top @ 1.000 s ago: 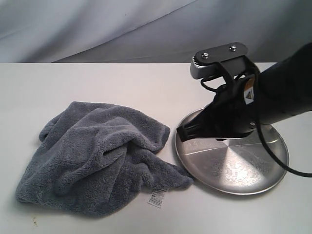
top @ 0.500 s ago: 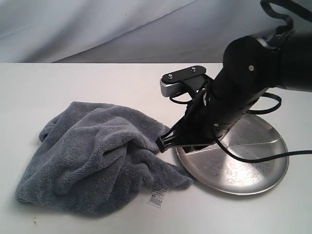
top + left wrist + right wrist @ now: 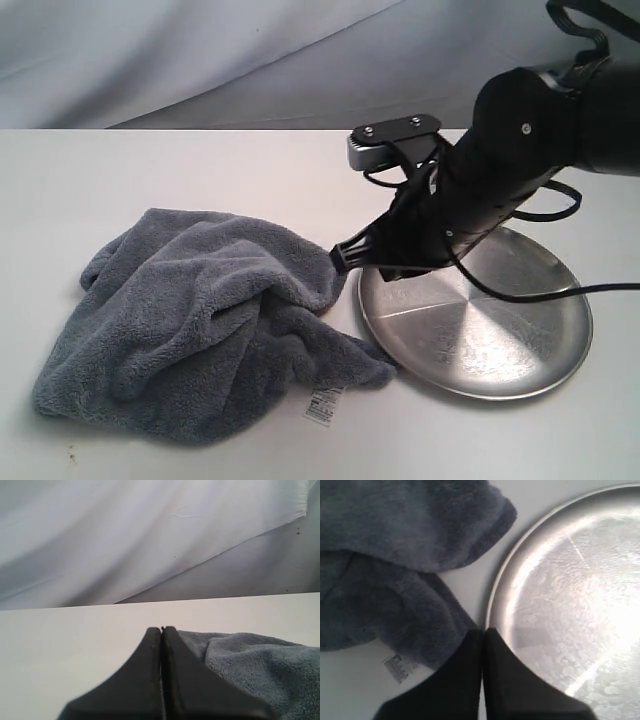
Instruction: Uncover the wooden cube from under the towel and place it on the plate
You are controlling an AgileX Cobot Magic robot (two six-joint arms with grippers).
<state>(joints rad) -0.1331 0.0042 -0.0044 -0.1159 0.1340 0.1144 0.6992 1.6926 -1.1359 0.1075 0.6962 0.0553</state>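
The towel (image 3: 200, 320) lies on the table (image 3: 150, 170), just left of the plate (image 3: 480, 340).

I can read no text, number or brand on any of my feeds. The only printed thing I find is a small white label (image 3: 322, 405) at one edge of the soft blue-grey plush towel (image 3: 200, 320). It lies flat on the white tabletop (image 3: 150, 170), near the round shiny silver metal plate (image 3: 500, 340). In the exterior view it carries a few short rows of dark print, too small for me to make out a single letter or figure. In the right wrist view the same label (image 3: 397, 666) shows as a pale patch with smudged grey marks, blurred beyond reading.
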